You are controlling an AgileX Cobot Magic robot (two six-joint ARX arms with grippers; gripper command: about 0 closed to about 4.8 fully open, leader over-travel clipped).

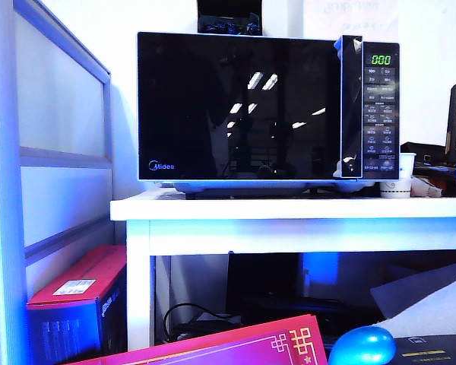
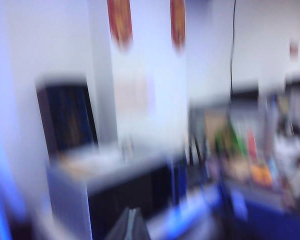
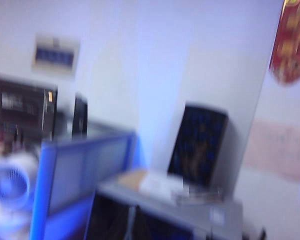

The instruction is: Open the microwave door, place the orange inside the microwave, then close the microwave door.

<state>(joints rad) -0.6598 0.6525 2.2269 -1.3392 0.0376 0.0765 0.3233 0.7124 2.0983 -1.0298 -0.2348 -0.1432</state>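
Neither tool shows clearly in any view: your right tool is fully closed and grips nothing you can see; the left one's state you cannot tell. Bring one to the vertical black handle strip and pull squarely. The glossy black glass microwave door sits closed above the white counter. No orange is visible.
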